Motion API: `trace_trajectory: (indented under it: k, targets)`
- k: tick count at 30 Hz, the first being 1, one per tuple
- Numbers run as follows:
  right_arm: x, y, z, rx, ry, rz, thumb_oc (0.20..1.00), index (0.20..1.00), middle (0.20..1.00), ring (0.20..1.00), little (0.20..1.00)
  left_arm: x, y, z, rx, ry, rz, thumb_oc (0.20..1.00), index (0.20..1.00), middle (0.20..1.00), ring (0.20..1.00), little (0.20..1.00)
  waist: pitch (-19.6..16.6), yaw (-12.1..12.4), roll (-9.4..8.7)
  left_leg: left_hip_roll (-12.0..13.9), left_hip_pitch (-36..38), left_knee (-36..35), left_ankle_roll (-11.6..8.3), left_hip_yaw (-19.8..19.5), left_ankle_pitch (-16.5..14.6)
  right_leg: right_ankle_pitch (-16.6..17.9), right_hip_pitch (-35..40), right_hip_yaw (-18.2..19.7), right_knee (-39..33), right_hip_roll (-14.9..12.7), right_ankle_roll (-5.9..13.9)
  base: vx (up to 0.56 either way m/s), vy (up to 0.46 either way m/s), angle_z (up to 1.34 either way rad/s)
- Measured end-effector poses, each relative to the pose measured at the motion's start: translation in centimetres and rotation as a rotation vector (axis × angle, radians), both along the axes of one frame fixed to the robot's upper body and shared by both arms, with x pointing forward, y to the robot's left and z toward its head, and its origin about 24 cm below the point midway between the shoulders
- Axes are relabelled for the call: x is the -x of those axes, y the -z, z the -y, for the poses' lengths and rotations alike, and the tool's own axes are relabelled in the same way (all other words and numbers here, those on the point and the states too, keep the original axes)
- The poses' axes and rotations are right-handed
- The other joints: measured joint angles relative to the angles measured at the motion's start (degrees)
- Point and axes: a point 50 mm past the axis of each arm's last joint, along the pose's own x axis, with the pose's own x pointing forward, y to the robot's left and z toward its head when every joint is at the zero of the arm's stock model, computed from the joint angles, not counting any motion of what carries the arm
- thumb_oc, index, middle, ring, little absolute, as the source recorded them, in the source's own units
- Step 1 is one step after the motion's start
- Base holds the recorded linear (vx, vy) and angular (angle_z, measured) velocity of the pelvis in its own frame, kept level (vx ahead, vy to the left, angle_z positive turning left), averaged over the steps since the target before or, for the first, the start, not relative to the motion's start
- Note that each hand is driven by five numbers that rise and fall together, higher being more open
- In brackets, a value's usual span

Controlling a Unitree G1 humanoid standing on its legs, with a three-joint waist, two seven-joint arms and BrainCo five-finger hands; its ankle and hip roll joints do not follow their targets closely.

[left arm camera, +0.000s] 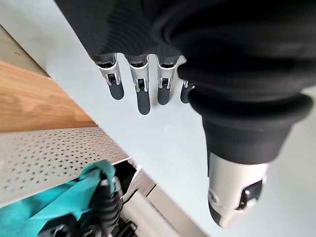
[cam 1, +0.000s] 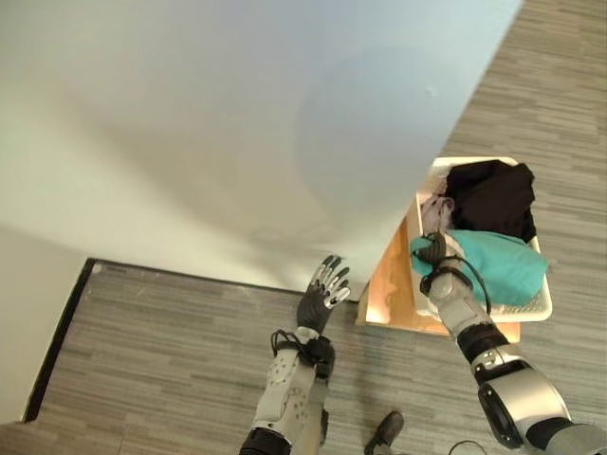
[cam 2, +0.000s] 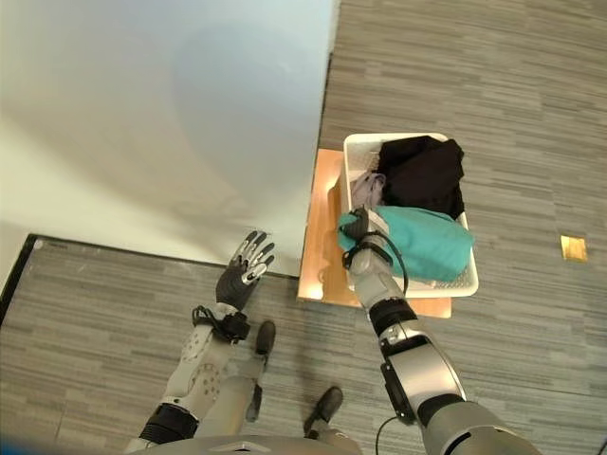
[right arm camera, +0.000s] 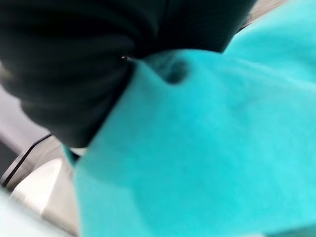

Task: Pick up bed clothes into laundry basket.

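Note:
A white perforated laundry basket (cam 1: 539, 305) stands on a low wooden stand (cam 1: 389, 284) beside a white wall. It holds a black garment (cam 1: 493, 194), a teal garment (cam 1: 503, 265) and a small greyish-pink piece (cam 1: 434, 210). My right hand (cam 1: 432, 250) is at the basket's near left corner, buried in the teal garment (right arm camera: 212, 148). My left hand (cam 1: 325, 289) hovers by the white wall, open, with straight fingers (left arm camera: 140, 91) and nothing in it.
The white wall takes up the upper left, and its corner reaches the basket. Grey striped carpet (cam 1: 171, 351) lies in front of it and to the right. A dark strip (cam 1: 62, 332) runs along the floor at the far left.

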Motion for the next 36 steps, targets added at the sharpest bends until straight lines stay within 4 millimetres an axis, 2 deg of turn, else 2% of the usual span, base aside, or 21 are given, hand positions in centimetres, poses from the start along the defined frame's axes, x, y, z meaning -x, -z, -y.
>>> trace_trajectory:
  k: [2,3,5,6,7,8,9,13,15,18,25,26,27,28,30,31,33,34,35,36]
  targets:
    - [1.4,0.8,1.6,0.019,0.023,-0.037,0.2,0.2,0.2,0.2,0.2,0.3,0.3,-0.2,-0.002,-0.009,-0.014,1.0,1.0,1.0,1.0,1.0,-0.05,-1.24,0.09,0.06,0.99,0.0,0.12,0.6,-0.11,0.01,0.51,0.92,0.0,-0.2,0.0,0.01,0.0,-0.21]
    - [2.4,1.4,3.6,0.038,0.079,-0.078,0.2,0.2,0.2,0.2,0.2,0.4,0.5,-0.3,-0.002,-0.013,-0.021,1.0,1.0,1.0,1.0,1.0,-0.45,-2.59,0.74,0.13,1.38,-0.02,0.13,1.04,-0.12,0.1,0.66,1.53,0.0,-0.25,0.05,0.0,0.005,-0.3]
    - [3.1,1.5,5.6,0.044,0.144,-0.109,0.2,0.2,0.2,0.2,0.2,0.6,0.7,-0.5,-0.002,-0.02,-0.03,1.0,1.0,1.0,1.0,1.0,-0.75,-3.97,1.3,0.55,2.05,-0.02,0.12,2.35,-0.21,0.44,0.57,2.89,0.0,-0.18,0.08,0.0,-0.011,-0.34]
    - [3.3,1.5,6.1,0.054,0.156,-0.114,0.492,0.492,0.492,0.492,0.492,0.7,0.7,-0.5,0.0,-0.019,-0.031,1.0,1.0,1.0,1.0,1.0,-0.95,-4.51,1.59,0.7,2.2,-0.02,0.09,2.53,-0.23,0.48,0.61,3.21,0.0,-0.07,0.05,0.01,-0.02,-0.21]
    - [3.4,1.3,6.5,0.064,0.159,-0.112,0.567,0.567,0.567,0.567,0.567,0.7,0.8,-0.4,0.003,-0.019,-0.033,1.0,1.0,1.0,1.0,1.0,-1.16,-5.17,1.94,0.82,2.29,-0.03,0.08,2.61,-0.23,0.49,0.64,3.28,0.0,0.01,0.03,0.01,-0.024,-0.11]
    - [3.5,0.8,6.7,0.059,0.158,-0.096,0.918,0.918,0.918,0.918,0.918,0.7,0.7,-0.3,0.004,-0.018,-0.031,1.0,1.0,1.0,1.0,1.0,-1.34,-5.46,2.27,1.05,2.42,-0.02,0.07,3.09,-0.25,0.55,0.57,3.66,-0.01,0.09,-0.04,0.0,-0.031,-0.27]
    - [3.2,-0.8,6.4,0.053,0.138,-0.032,1.0,1.0,1.0,1.0,1.0,0.8,0.9,-0.4,0.005,-0.019,-0.039,1.0,1.0,1.0,1.0,1.0,-1.85,-5.65,3.12,1.43,2.68,-0.03,0.03,4.01,-0.28,0.81,0.25,4.91,-0.01,0.25,-0.19,-0.01,-0.033,-0.3]
    - [2.5,-3.1,5.7,0.063,0.088,0.044,1.0,1.0,1.0,1.0,1.0,0.9,0.8,-0.1,0.014,-0.017,-0.039,1.0,1.0,1.0,1.0,1.0,-3.1,-5.41,4.85,2.2,3.12,-0.02,0.03,4.9,-0.27,0.95,0.33,5.65,0.0,0.85,-0.39,-0.01,-0.06,-0.13]
    - [2.2,-4.1,5.4,0.065,0.061,0.071,1.0,1.0,1.0,1.0,1.0,1.0,1.0,-0.1,0.016,-0.017,-0.048,1.0,1.0,1.0,1.0,1.0,-3.24,-5.55,5.02,2.41,3.31,-0.02,0.03,5.04,-0.26,1.02,0.34,6.0,0.0,1.01,-0.49,0.0,-0.059,-0.1]
    - [1.7,-5.4,5.9,0.113,0.059,0.092,1.0,1.0,1.0,1.0,1.0,1.1,1.1,0.0,0.017,-0.014,-0.051,1.0,1.0,1.0,1.0,1.0,-3.26,-5.71,5.01,2.56,3.42,-0.02,0.03,5.14,-0.26,1.06,0.39,6.19,0.0,1.12,-0.56,0.0,-0.041,-0.04]
    - [0.1,-11.1,7.7,0.169,0.072,0.174,1.0,1.0,1.0,1.0,1.0,1.3,1.5,-0.6,0.016,-0.015,-0.072,1.0,1.0,1.0,1.0,1.0,-3.4,-6.7,4.83,3.04,3.1,-0.03,0.01,6.33,-0.28,1.38,-0.75,7.52,0.01,1.38,-0.92,-0.04,-0.04,-0.08]
    - [0.0,-11.4,8.0,0.187,0.081,0.182,1.0,1.0,1.0,1.0,1.0,1.4,1.6,-0.7,0.013,-0.011,-0.072,1.0,1.0,1.0,1.0,1.0,-3.87,-6.65,4.7,3.19,2.56,-0.03,-0.03,6.53,-0.31,1.46,-1.45,7.86,0.01,1.49,-1.01,-0.03,-0.021,-0.15]
    - [-0.4,-11.2,8.2,0.197,0.095,0.174,1.0,1.0,1.0,1.0,1.0,1.5,1.7,-0.9,0.01,-0.011,-0.075,1.0,1.0,1.0,1.0,1.0,-4.38,-6.87,4.54,3.29,1.99,-0.02,-0.02,6.53,-0.3,1.55,-1.97,7.87,0.01,1.59,-1.1,-0.02,-0.034,-0.09]
    - [-0.5,-10.2,9.0,0.192,0.123,0.138,1.0,1.0,1.0,1.0,1.0,1.5,2.0,-1.1,0.0,-0.008,-0.085,1.0,1.0,1.0,1.0,1.0,-4.44,-7.56,4.46,3.31,1.99,-0.01,-0.02,6.61,-0.28,1.6,-2.02,7.97,0.02,1.57,-1.06,0.01,-0.05,0.05]
    - [-0.2,-7.7,12.3,0.21,0.184,0.054,1.0,1.0,1.0,1.0,1.0,1.4,1.9,-0.4,0.004,0.023,-0.079,1.0,1.0,1.0,1.0,1.0,-4.79,-6.57,4.13,3.07,1.98,-0.02,-0.01,6.37,-0.28,1.57,-1.74,7.62,0.01,1.44,-1.04,0.04,-0.054,0.05]
    - [-0.2,-7.2,12.7,0.189,0.208,0.046,1.0,1.0,1.0,1.0,1.0,1.4,1.9,-0.6,0.008,0.021,-0.082,1.0,1.0,1.0,1.0,1.0,-4.92,-6.87,4.34,3.04,2.0,-0.01,0.0,6.41,-0.28,1.57,-1.75,7.69,0.01,1.4,-1.03,0.06,-0.056,-0.03]
    - [0.3,-6.3,11.3,0.126,0.173,0.123,1.0,1.0,1.0,1.0,1.0,1.3,2.0,-1.0,-0.003,0.008,-0.082,1.0,1.0,1.0,1.0,1.0,-5.07,-7.4,4.58,3.12,2.65,0.0,0.01,6.56,-0.25,1.57,-1.32,7.84,0.02,1.37,-1.03,0.05,-0.063,0.01]
    - [2.1,-5.1,9.4,0.022,0.117,0.215,1.0,1.0,1.0,1.0,1.0,1.4,2.0,-1.3,-0.009,-0.013,-0.086,1.0,1.0,1.0,1.0,1.0,-5.03,-7.03,4.51,3.1,4.7,-0.01,0.02,6.52,-0.26,1.54,1.01,7.7,0.01,1.43,-1.01,0.03,-0.072,0.04]
    - [2.9,-3.6,8.2,-0.042,0.09,0.203,1.0,1.0,1.0,1.0,1.0,1.4,2.0,-1.4,-0.01,-0.029,-0.085,1.0,1.0,1.0,1.0,1.0,-5.02,-6.98,4.55,3.1,6.17,-0.02,0.01,6.52,-0.29,1.4,2.35,7.74,0.0,1.36,-0.97,0.03,-0.093,0.07]
    - [3.7,-2.8,7.1,-0.109,0.071,0.215,1.0,1.0,1.0,1.0,1.0,1.3,1.8,-1.7,-0.01,-0.046,-0.076,1.0,1.0,1.0,1.0,1.0,-5.04,-6.89,4.53,2.96,7.34,-0.04,0.05,6.47,-0.44,0.93,3.6,7.7,0.0,1.19,-1.12,0.01,-0.05,0.0]
